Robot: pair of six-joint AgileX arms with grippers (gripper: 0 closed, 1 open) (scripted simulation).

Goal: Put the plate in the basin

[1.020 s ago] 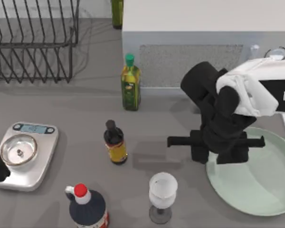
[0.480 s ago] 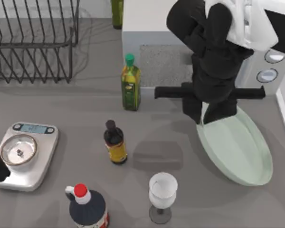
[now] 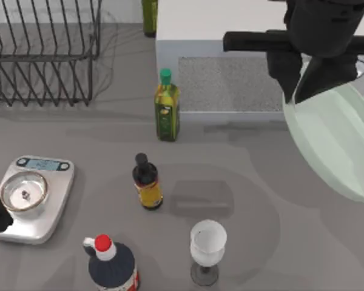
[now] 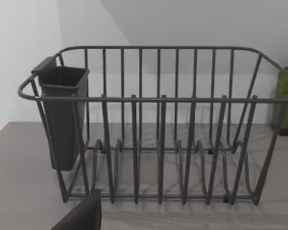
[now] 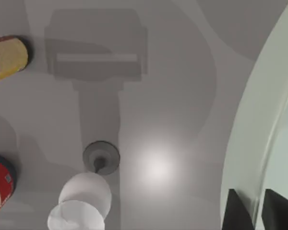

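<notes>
While gripped, plate rides high at the counter's right edge.
Right gripper (image 3: 296, 82) fingers pinch the plate (image 3: 340, 142) rim; it is held tilted on its way to the basin.

Open grey tabletop (image 3: 249, 176) at centre right; olive oil bottle (image 3: 167, 106), sauce bottle (image 3: 147, 182) and wine glass (image 3: 207, 250) crowd the middle.
</notes>
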